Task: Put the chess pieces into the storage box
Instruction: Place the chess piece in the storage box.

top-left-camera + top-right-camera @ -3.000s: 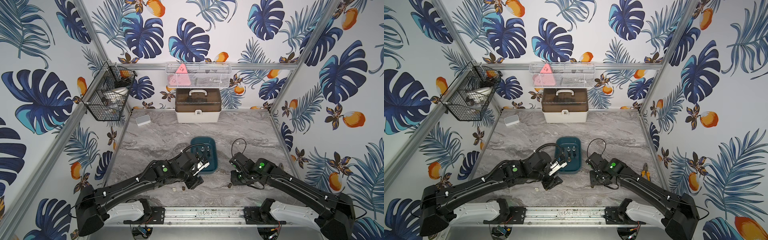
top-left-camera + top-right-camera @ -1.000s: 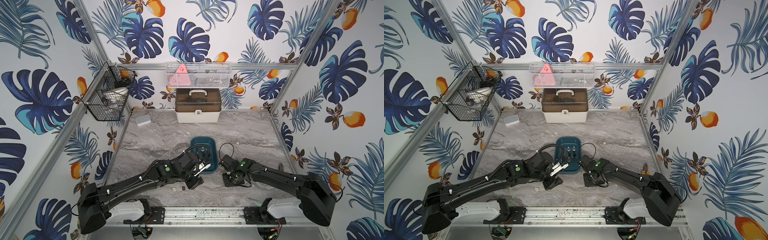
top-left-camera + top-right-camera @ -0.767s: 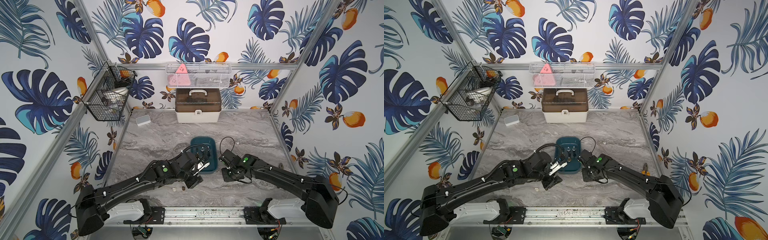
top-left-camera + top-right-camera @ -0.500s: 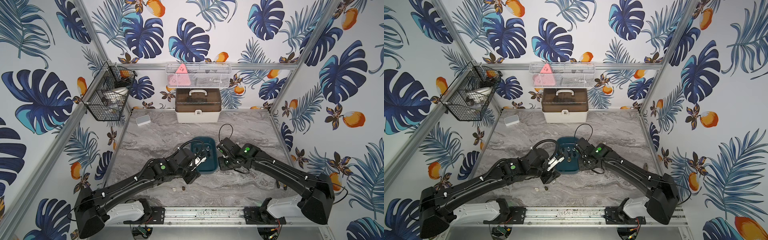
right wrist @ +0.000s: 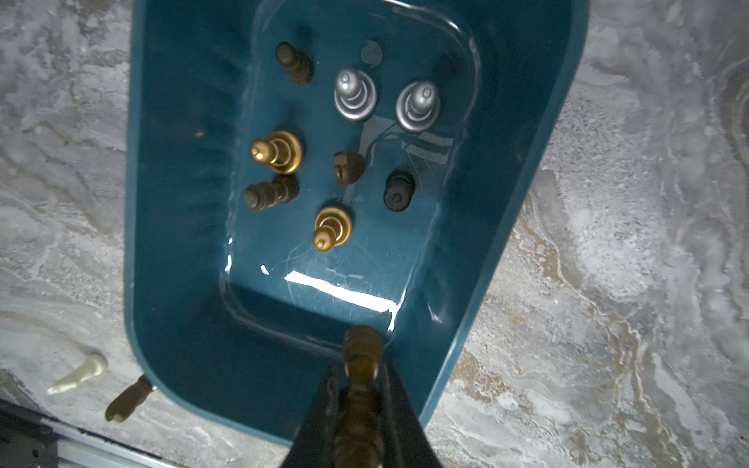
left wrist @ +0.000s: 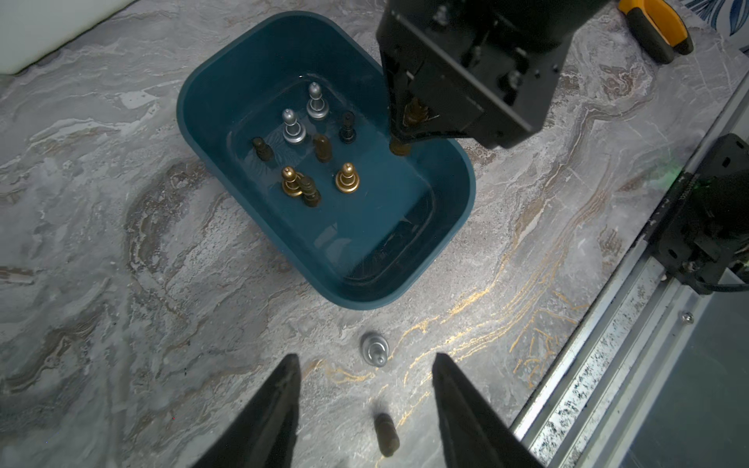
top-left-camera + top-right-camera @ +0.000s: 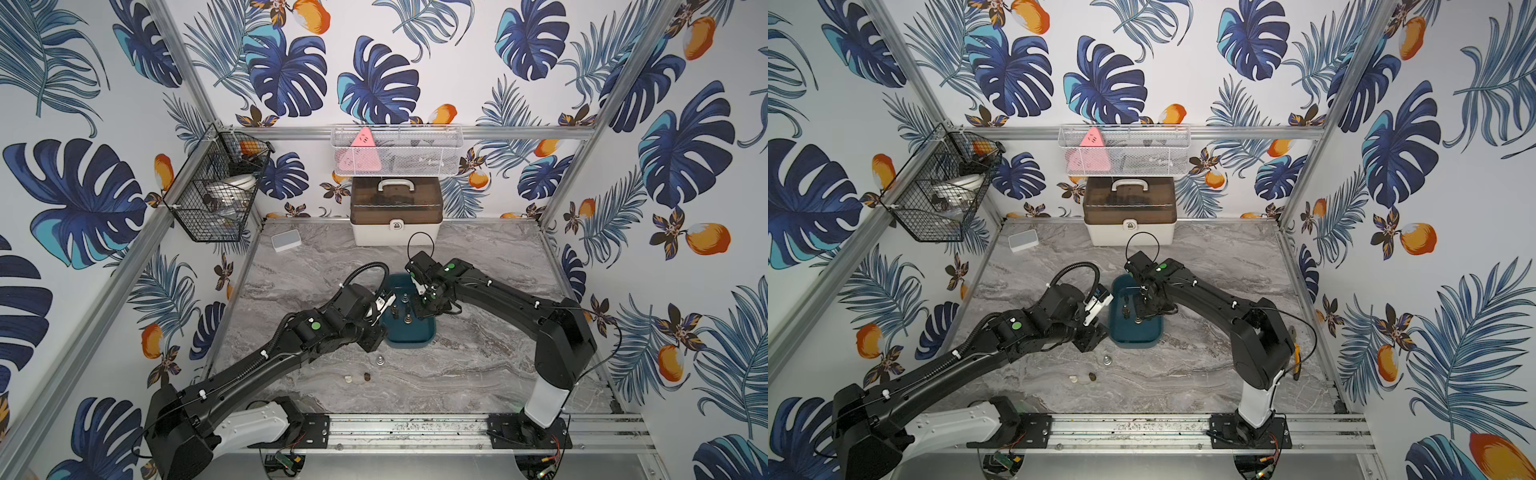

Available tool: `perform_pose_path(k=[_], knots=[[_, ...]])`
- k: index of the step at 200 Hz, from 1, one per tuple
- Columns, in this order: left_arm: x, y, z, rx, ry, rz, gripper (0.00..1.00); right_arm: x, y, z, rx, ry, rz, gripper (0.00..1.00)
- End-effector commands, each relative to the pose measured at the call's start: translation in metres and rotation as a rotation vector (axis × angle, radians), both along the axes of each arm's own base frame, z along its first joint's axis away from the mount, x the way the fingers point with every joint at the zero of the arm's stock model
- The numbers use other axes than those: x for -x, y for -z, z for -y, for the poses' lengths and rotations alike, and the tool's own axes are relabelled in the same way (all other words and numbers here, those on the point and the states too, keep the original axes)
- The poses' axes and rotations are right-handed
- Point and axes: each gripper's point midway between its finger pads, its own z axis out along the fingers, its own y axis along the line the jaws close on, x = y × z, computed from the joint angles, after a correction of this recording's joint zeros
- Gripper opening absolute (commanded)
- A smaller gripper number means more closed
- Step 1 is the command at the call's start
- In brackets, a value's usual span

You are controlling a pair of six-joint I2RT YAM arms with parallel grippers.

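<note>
The dark teal storage box [image 7: 409,337] [image 6: 450,227] [image 5: 162,210] sits mid-table with several silver, gold and dark chess pieces standing inside. My right gripper [image 5: 360,370] [image 7: 419,311] hangs over the box's right side, shut on a dark brown chess piece [image 5: 361,352] [image 6: 400,146] whose base points down into the box. My left gripper [image 6: 365,358] is open just in front of the box, above the table. A silver piece [image 6: 375,351] [image 7: 379,360] stands between its fingertips' line. A dark brown piece [image 6: 386,434] [image 7: 367,377] and a whitish piece [image 7: 348,378] [image 5: 79,375] lie nearer the front.
A white case with a brown lid [image 7: 395,216] stands at the back wall, a small white-grey box [image 7: 286,240] at the back left. Yellow-handled pliers [image 6: 652,24] [image 7: 1296,357] lie at the right edge. A metal rail [image 7: 415,428] runs along the front.
My right arm has swung from the table right of the box to above the box, carrying a dark brown piece. My left gripper has drawn back a little toward the box's left front corner.
</note>
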Motion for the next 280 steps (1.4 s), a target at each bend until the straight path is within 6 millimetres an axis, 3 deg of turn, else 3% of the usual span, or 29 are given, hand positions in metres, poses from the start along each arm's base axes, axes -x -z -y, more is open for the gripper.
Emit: perform_pose_path(k=[1, 45, 120, 280], knots=[[-0.005, 0.0, 0.001, 0.023, -0.013, -0.012, 0.56, -0.007, 0.006, -0.006, -0.007, -0.02, 0.0, 0.1], [-0.013, 0.001, -0.008, 0.023, -0.05, -0.01, 0.56, -0.015, 0.027, -0.008, 0.03, -0.028, -0.016, 0.11], [-0.019, 0.004, -0.012, 0.035, -0.071, -0.031, 0.56, -0.023, 0.045, -0.009, 0.05, -0.025, 0.003, 0.11], [-0.021, 0.007, -0.014, 0.022, -0.077, -0.036, 0.56, -0.022, 0.061, -0.002, 0.1, -0.017, -0.009, 0.15]])
